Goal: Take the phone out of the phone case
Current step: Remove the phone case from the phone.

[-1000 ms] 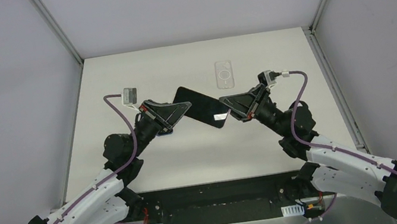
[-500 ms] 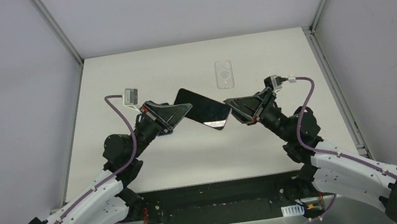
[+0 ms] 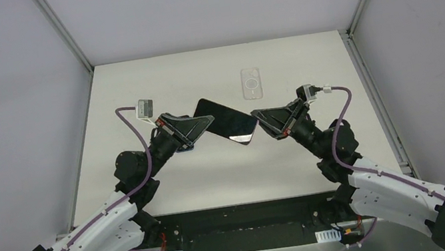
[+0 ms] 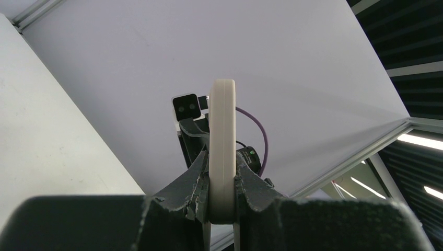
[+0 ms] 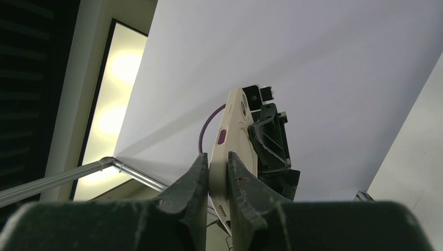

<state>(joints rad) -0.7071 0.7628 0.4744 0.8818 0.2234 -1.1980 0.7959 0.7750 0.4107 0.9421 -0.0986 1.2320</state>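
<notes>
At centre frame, left gripper [image 3: 206, 123] and right gripper [image 3: 260, 121] both pinch the phone [image 3: 227, 122], still in its cream case; another, clear case [image 3: 252, 83] lies apart on the tabletop [image 3: 148, 184]. Extraction not yet complete; next, more work at it in the air.

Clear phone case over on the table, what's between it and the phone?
Nothing: the top view shows only bare table between the clear phone case and the phone, which the left gripper and right gripper hold by its ends.

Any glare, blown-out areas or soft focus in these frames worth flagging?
Top external: even light, a small bright reflection on the phone screen's lower corner. Left wrist: phone edge sharp, dark foreground of the left end effector blurred. Right wrist: ceiling light panel blown out at left.
</notes>
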